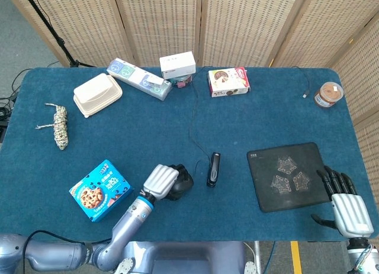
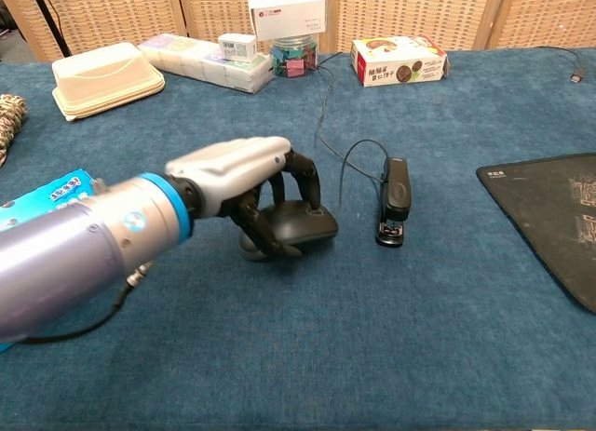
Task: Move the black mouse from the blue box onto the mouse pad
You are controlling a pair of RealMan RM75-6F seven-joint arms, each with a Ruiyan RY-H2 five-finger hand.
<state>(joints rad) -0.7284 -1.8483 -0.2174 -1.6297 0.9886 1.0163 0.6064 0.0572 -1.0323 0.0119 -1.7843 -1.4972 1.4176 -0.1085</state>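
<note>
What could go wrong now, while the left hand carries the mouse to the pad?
1. The stapler lies between the mouse and the pad; the left hand may knock it.
2. The mouse's cable loops beside the stapler and could snag or drag it.
3. The right hand hovers at the pad's near corner, so space there is limited.
</note>
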